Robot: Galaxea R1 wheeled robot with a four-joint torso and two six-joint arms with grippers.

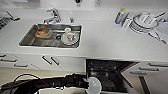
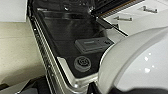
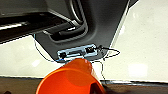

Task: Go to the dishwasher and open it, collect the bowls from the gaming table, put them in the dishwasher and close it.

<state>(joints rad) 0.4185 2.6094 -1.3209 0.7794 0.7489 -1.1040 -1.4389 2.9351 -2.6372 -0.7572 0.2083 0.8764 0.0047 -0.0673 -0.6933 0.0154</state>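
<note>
White counter [image 1: 105,37] above open dishwasher [image 1: 107,75] (kitchen).

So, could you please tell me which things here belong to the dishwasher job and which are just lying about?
Job:
- open dishwasher
- white bowl at the left hand
- orange bowl

Lying about:
- dishes in the sink
- stacked plates
- bottle
- faucet

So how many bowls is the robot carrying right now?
2: a white bowl at the end of the left arm, above the open dishwasher, and an orange bowl close under the right wrist camera. Others may be out of sight.
</note>
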